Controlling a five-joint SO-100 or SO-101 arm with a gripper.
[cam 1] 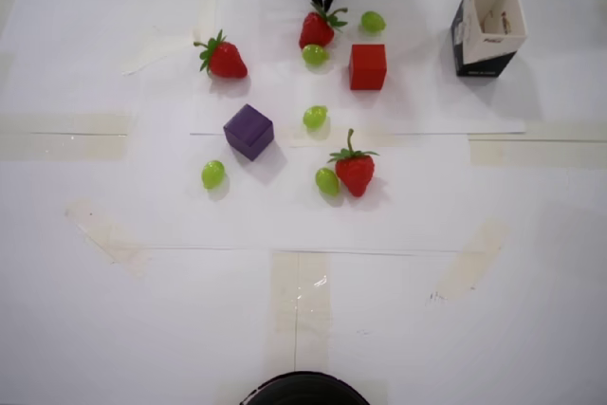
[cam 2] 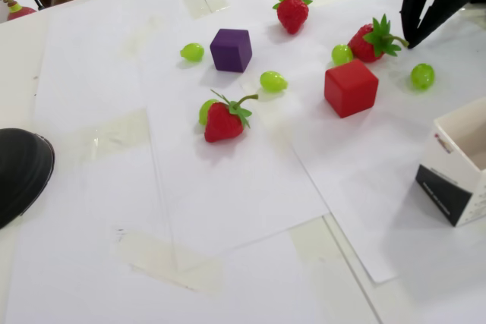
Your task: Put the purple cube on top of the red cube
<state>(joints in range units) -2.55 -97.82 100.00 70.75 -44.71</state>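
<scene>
The purple cube rests on the white paper, left of centre in the overhead view, with nothing touching it. The red cube sits apart from it, up and to the right in the overhead view. My black gripper hangs at the top edge of the overhead view, just above a strawberry and up-left of the red cube. Its two fingers meet at the tips and hold nothing.
Two more strawberries and several green grapes, one between the cubes, lie scattered around. An open cardboard box stands to the right. A black round object sits at the bottom edge.
</scene>
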